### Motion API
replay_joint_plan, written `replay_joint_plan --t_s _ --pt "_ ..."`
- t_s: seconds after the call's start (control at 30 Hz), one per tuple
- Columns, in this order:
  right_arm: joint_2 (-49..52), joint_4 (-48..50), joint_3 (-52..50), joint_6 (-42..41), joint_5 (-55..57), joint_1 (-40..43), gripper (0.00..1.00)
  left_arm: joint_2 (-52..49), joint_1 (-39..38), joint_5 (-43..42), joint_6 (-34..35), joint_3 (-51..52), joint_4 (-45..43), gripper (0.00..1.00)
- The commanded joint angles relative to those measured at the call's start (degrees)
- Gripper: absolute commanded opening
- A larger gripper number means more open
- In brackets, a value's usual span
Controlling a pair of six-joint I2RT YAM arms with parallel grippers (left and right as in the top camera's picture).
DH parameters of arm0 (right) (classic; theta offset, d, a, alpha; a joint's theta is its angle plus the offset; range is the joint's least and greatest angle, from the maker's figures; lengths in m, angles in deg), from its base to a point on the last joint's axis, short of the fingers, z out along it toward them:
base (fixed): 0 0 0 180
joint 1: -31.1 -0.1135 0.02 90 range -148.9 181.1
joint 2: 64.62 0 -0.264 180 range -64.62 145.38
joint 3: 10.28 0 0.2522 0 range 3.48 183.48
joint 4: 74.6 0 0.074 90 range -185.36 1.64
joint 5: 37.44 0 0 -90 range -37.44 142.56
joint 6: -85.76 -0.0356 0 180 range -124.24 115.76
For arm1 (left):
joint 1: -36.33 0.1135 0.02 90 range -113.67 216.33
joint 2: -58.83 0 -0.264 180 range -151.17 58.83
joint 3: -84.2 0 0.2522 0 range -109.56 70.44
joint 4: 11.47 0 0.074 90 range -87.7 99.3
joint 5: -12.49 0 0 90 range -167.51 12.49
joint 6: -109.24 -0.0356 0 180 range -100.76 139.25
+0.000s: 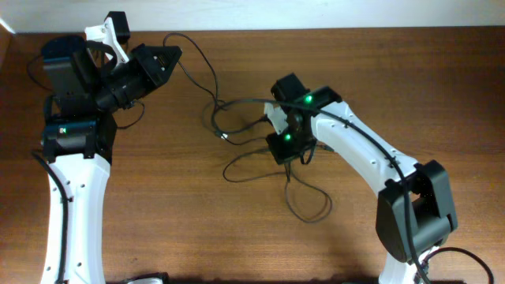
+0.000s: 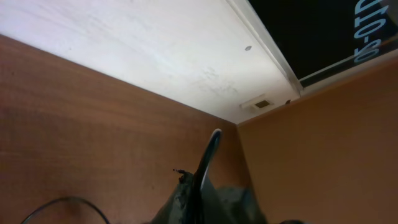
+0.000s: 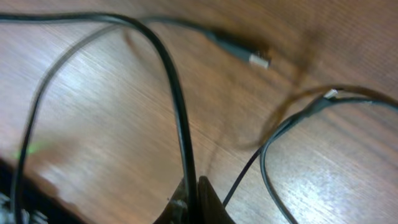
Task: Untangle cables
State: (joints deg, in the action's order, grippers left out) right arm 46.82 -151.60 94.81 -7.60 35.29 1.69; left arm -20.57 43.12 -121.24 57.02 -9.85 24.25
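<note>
Left gripper and right gripper each pinch the cables; pulling apart could cinch the crossed loops tighter. A plug might snag.

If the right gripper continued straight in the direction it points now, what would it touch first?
Probably the wooden table: the right gripper, shut on a black cable, points down at bare wood close below. Depth is hard to judge.
</note>
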Motion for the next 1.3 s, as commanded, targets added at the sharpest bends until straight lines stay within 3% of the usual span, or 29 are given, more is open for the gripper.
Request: replay_joint_plan --t_s 0.0,0.23,0.4,0.5,0.6,0.67,0.83,1.07,1.17,1.2,1.27 --pt "-2.78 -5.79 11.69 -0.52 0.44 0.20 0.04 0.57 0.24 0.02 0.28 -0.44 0.37 0.06" --pt "-3.15 -17.27 32.50 -0.79 3.37 0.17 0.04 0.55 0.24 0.02 -0.13 -0.44 2.29 0.17" --pt "-4.09 -24.22 43.21 -8.22 14.38 0.17 0.04 0.57 0.24 0.02 -0.13 -0.44 3.06 0.25" --pt "-5.57 -24.46 45.59 -7.61 8.98 0.17 0.04 0.57 0.24 0.02 -0.13 -0.44 3.04 0.40" --pt "-6.21 -25.49 45.86 -14.49 19.87 0.17 0.04 0.57 0.24 0.00 -0.13 -0.44 3.06 0.56" --pt "-6.19 -27.10 45.83 -20.13 24.65 0.17 0.04 0.55 0.24 0.00 -0.13 -0.44 3.37 0.61" --pt "-6.19 -24.96 45.83 -17.92 15.41 0.24 0.04 0.57 -0.28 -2.16 -0.96 -0.44 6.29 0.64" --pt "-6.19 -21.70 45.83 -22.49 15.37 0.24 0.04 0.55 -5.73 -9.25 -17.14 -0.44 12.09 0.68" --pt "-6.19 -21.53 45.83 -22.67 15.39 1.01 0.04 0.55 -8.83 -11.85 -29.33 -0.44 16.61 0.71" --pt "-6.05 -21.55 45.83 -22.69 15.37 1.92 0.04 0.57 -10.23 -14.86 -36.13 -0.44 18.29 0.73" --pt "-5.88 -21.81 45.83 -23.74 15.06 4.00 0.04 0.55 -11.72 -19.56 -43.23 -0.44 19.71 0.73"
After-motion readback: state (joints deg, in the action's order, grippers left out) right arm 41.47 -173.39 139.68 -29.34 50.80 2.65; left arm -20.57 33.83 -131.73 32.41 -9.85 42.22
